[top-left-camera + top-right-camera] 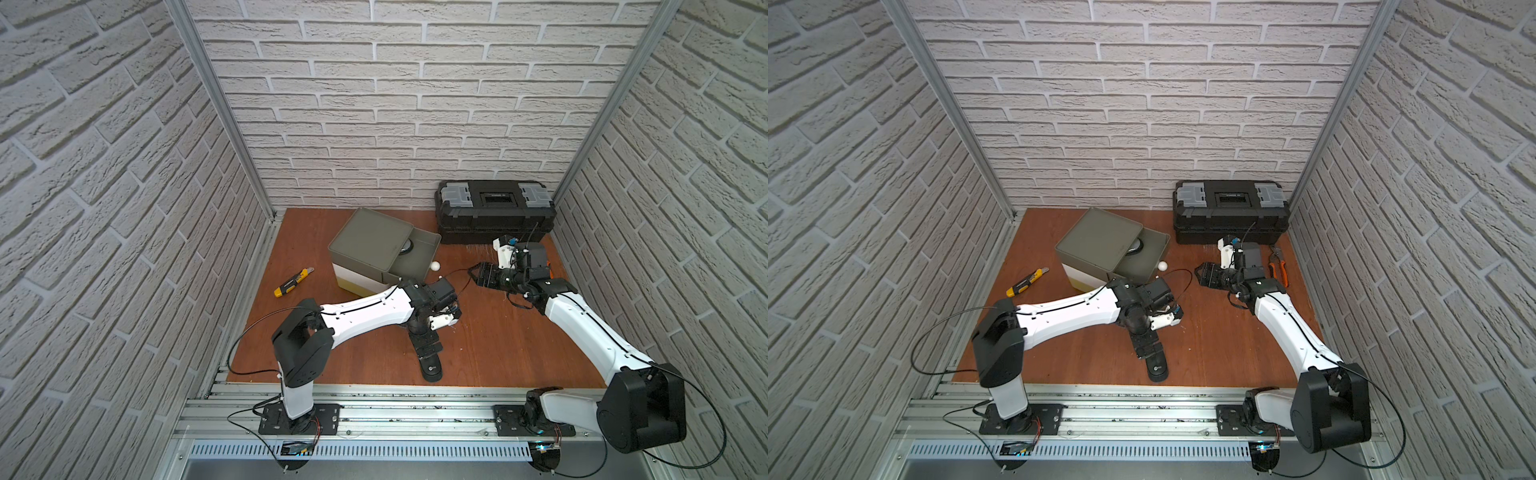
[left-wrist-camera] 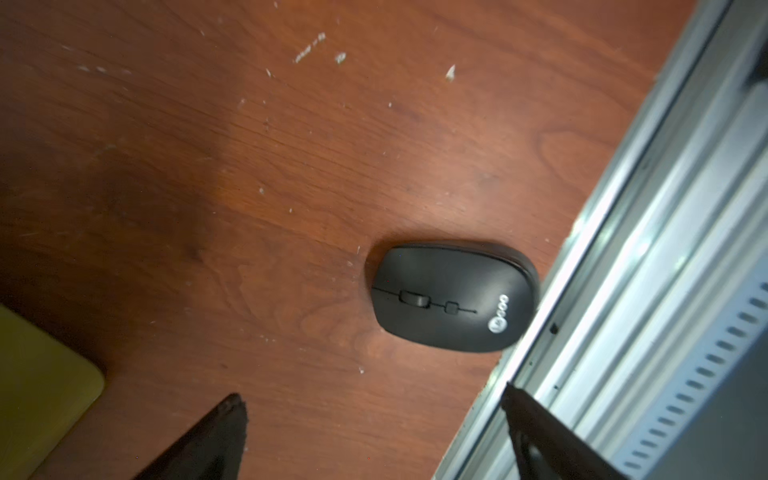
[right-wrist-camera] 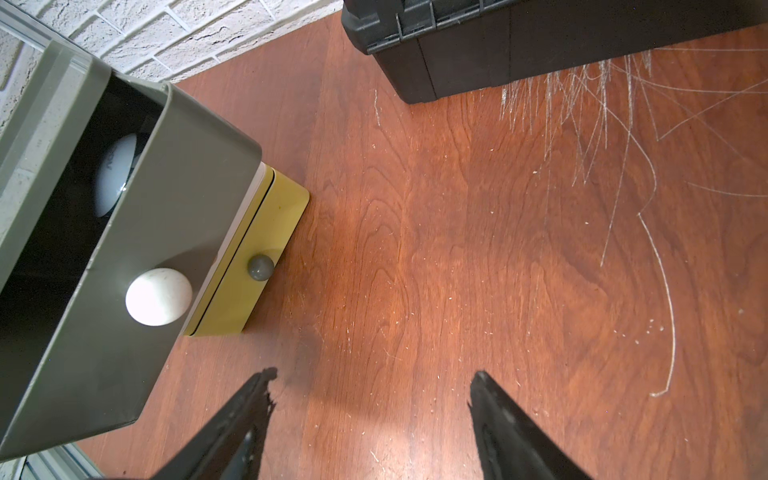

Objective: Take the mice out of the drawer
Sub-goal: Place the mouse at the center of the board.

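A black mouse (image 2: 453, 297) with a white round logo lies on the wooden table close to the front metal rail, seen in both top views (image 1: 432, 371) (image 1: 1158, 371). My left gripper (image 2: 374, 399) hovers just above and behind it, open, with nothing between its fingers (image 1: 427, 352). The grey drawer (image 3: 166, 208) with a white knob (image 3: 158, 296) is pulled out of the drawer unit (image 1: 370, 241). A silver mouse (image 3: 112, 174) shows inside it (image 1: 405, 248). My right gripper (image 3: 374, 374) stands open and empty to the right of the drawer front (image 1: 477, 274).
A black toolbox (image 1: 494, 208) stands at the back right. A yellow-black utility knife (image 1: 293, 282) lies left of the drawer unit. Orange-handled pliers (image 1: 1278, 264) lie by the right wall. The yellow lower drawer (image 3: 257, 232) is shut.
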Controlling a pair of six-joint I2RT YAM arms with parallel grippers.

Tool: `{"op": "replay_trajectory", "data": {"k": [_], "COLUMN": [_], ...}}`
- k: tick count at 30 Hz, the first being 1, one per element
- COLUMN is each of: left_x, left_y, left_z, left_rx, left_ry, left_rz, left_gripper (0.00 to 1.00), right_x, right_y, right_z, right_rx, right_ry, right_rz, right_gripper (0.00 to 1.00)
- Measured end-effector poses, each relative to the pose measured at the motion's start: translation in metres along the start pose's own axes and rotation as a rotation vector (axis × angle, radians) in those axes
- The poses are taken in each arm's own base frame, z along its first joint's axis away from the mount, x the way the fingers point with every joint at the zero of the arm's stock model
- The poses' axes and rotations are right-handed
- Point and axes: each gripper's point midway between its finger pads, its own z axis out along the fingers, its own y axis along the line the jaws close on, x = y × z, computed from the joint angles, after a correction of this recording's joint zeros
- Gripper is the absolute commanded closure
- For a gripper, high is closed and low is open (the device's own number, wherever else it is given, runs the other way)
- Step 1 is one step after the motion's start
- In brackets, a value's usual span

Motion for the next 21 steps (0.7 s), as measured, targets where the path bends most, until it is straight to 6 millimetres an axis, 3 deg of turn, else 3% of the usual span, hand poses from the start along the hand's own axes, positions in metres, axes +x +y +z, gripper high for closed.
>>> {"op": "replay_trajectory", "data": {"k": [5, 8, 11, 13, 17, 21], "left_x": [-0.020, -0.020, -0.005, 0.009, 0.035, 0.052], "left_y": [0.002, 0.011, 0.040, 0.070, 0.128, 0.183], "left_z": [-0.088, -0.143, -0.194, -0.222, -0.251, -0.248], "left_rx": [-0.052, -0.116, -0.229, -0.333, -0.504, -0.586], "left_ry": [-0.233, -0.371, -0.489, -0.549, -0.601, -0.577], "left_rz": [0.030, 0.031, -0.031, -0.111, -0.290, -0.473], "left_gripper": [0.02, 0.02, 0.02, 0.02, 0.02, 0.02], "right_x": [0.003, -0.004, -0.025, -0.046, -0.080, -0.089], "right_y": [0.002, 0.009, 0.026, 0.047, 0.103, 0.156], "right_z": [0.003, 0.000, -0.010, -0.021, -0.039, -0.028], "right_rx": [-0.019, -0.035, -0.062, -0.098, -0.219, -0.343], "right_ry": [0.018, 0.007, -0.037, -0.084, -0.143, -0.106], "right_rz": [0.004, -0.008, -0.043, -0.086, -0.197, -0.324], "right_gripper": [0.23, 0.23, 0.23, 0.23, 0.26, 0.29]}}
